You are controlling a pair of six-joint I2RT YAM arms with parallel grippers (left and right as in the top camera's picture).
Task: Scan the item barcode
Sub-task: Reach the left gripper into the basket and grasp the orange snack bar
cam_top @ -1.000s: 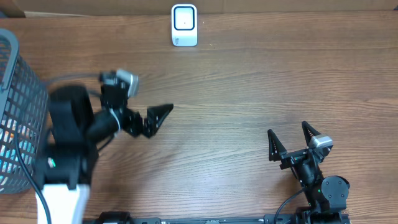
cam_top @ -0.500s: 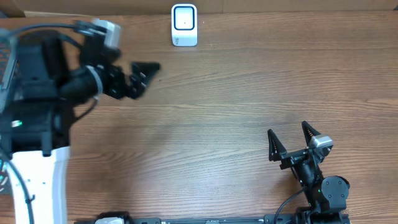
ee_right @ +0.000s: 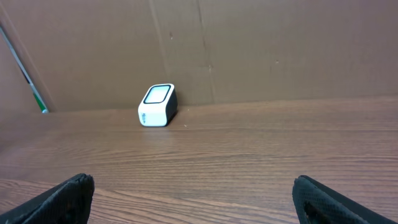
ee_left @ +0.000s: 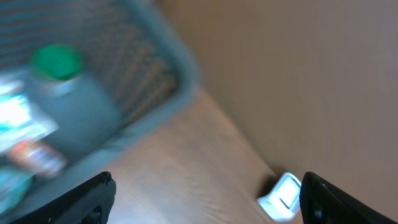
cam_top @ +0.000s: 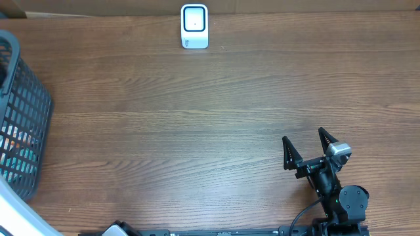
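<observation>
The white barcode scanner stands at the table's far edge; the right wrist view has the scanner ahead and to the left. Items lie in the grey mesh basket at the left edge. The blurred left wrist view looks down on the basket rim, with a green-capped container and colourful packs inside. My left gripper is open and empty, beside the basket, the scanner near its right finger. That gripper is outside the overhead view. My right gripper rests open and empty at the front right.
A brown cardboard wall rises behind the table's far edge. The left arm's white base shows at the front left corner. Wooden tabletop lies between basket, scanner and right arm.
The left arm has swung from mid-table up and to the left, out of the overhead view and over toward the basket. The right arm has not moved.
</observation>
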